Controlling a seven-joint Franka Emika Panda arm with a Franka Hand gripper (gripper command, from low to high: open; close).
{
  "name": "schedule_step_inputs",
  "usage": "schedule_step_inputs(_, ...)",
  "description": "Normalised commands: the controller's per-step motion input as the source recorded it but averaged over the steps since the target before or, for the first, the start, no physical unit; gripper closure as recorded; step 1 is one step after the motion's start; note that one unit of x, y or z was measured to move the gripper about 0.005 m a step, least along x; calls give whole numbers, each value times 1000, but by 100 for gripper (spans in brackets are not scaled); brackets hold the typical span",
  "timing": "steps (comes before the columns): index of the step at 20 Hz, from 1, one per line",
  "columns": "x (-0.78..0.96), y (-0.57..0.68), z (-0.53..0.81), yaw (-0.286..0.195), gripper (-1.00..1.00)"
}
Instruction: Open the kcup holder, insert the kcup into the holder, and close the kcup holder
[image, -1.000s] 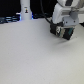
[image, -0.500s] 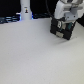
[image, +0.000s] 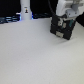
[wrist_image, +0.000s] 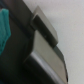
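Note:
The kcup holder (image: 62, 28) is a black boxy unit at the back of the white table, toward the exterior view's right. My gripper (image: 64, 21) hangs right over it, low against its top, and its jaws are too blurred to read. In the wrist view the holder's black body (wrist_image: 17, 52) fills much of the picture, with two grey blurred fingers (wrist_image: 49, 31) close against it. A teal-green patch (wrist_image: 4, 29) shows at the picture's edge; I cannot tell what it is. No kcup shows clearly in either view.
A tall white bottle-shaped post (image: 25, 10) stands at the back toward the exterior view's left, next to dark items along the back edge (image: 10, 20). The white table (image: 35, 57) spreads in front of the holder.
The arm has shifted slightly toward the exterior view's right over the holder. The holder itself looks unmoved.

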Motion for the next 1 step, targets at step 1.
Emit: schedule_step_inputs(1,48,297,764,-17,-100)
